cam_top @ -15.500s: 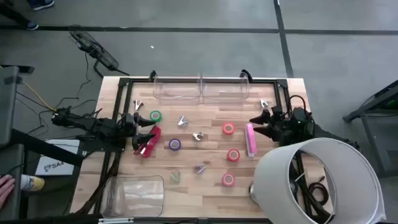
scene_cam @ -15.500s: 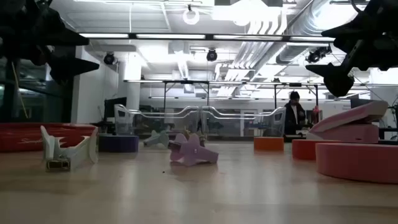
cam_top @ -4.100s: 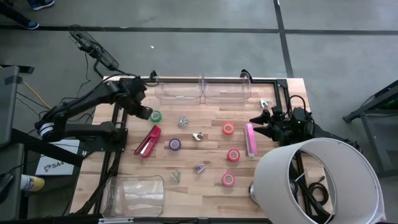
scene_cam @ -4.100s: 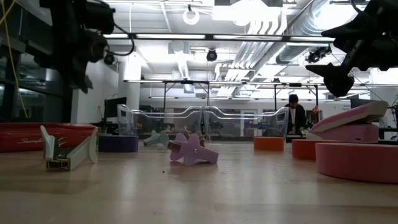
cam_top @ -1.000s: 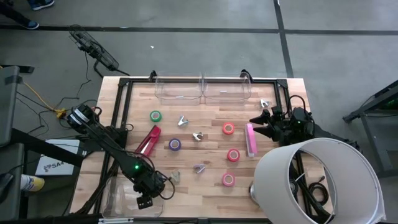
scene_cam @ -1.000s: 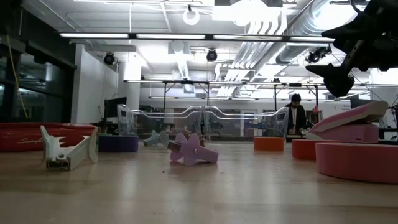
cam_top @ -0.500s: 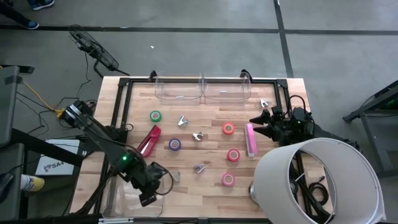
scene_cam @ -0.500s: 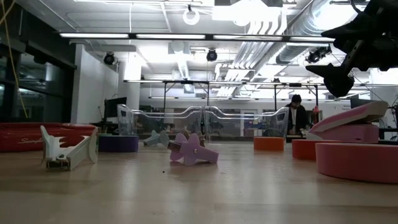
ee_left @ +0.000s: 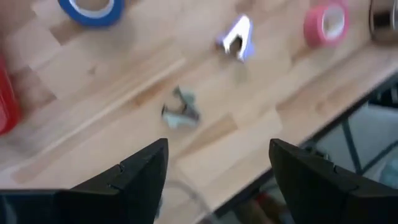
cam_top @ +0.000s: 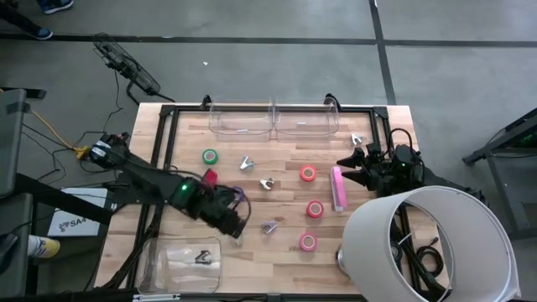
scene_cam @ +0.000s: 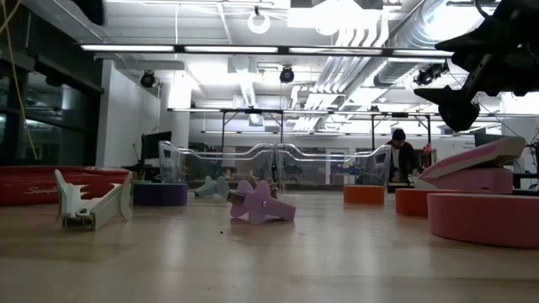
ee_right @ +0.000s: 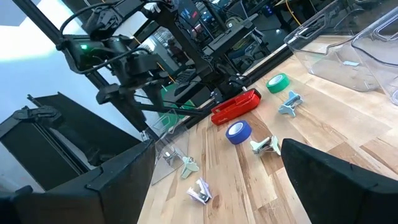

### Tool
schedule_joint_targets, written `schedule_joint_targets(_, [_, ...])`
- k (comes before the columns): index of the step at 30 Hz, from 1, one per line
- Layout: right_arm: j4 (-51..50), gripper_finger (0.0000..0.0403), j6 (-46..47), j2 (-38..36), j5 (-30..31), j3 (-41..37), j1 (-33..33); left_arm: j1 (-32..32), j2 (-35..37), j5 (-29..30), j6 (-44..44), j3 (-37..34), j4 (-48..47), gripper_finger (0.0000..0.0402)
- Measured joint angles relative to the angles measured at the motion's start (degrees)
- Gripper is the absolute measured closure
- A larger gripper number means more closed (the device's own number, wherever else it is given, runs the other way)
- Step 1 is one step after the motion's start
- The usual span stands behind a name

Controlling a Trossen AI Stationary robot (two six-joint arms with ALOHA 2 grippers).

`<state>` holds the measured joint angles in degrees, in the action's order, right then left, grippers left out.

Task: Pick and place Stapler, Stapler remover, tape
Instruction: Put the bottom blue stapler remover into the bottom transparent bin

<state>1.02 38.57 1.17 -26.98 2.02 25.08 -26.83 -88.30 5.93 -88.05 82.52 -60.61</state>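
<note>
The left end effector (ee_left: 217,152) hovers over the worktop (cam_top: 285,143) towards 7 o'clock, its fingers moderately apart and empty, above a greenish staple remover (ee_left: 180,113). One small dark piece (cam_top: 202,256) already lies in the clear bin (cam_top: 155,252) at the 7 o'clock corner, so this looks like the approach for another pick. The next move likely calls for moving past that remover to the purple one on its right, while the right end effector (cam_top: 359,168) waits wide open at 3 o'clock beside the pink stapler (cam_top: 338,189).

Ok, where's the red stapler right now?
In the high view the red stapler lies on the table's left half, below the green tape, mostly hidden under the left arm whose left gripper hovers nearby.
</note>
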Motion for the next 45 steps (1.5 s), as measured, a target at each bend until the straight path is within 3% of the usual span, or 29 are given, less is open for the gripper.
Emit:
schedule_joint_targets(10, [0.0,0.0063,0.0,0.0,0.0,0.0,0.0,3.5,-7.8,3.0,-0.4,0.0,8.7,0.0128])
schedule_joint_targets(16, [0.0,0.0063,0.0,0.0,0.0,0.0,0.0,4.0,-9.4,7.8,0.8,0.0,12.4,0.0128])
schedule_joint_targets(19, [0.0,0.0063,0.0,0.0,0.0,0.0,0.0,4.0,-9.4,7.1,0.4,0.0,12.0,0.0128])
schedule_joint_targets(36, [-0.1,0.0063,0.0,0.4,0.0,0.0,0.0,4.4,-13.3,13.5,-21.6,0.0,15.2,0.0128])
schedule_joint_targets(41, [-0.2,0.0063,0.0,0.4,0.0,0.0,0.0,4.3,-13.3,18.3,-25.9,0.0,15.9,0.0128])
schedule_joint_targets(45, [-0.2,0.0063,0.0,0.4,0.0,0.0,0.0,4.3,-13.3,18.5,-27.7,-0.1,15.1,0.0128])
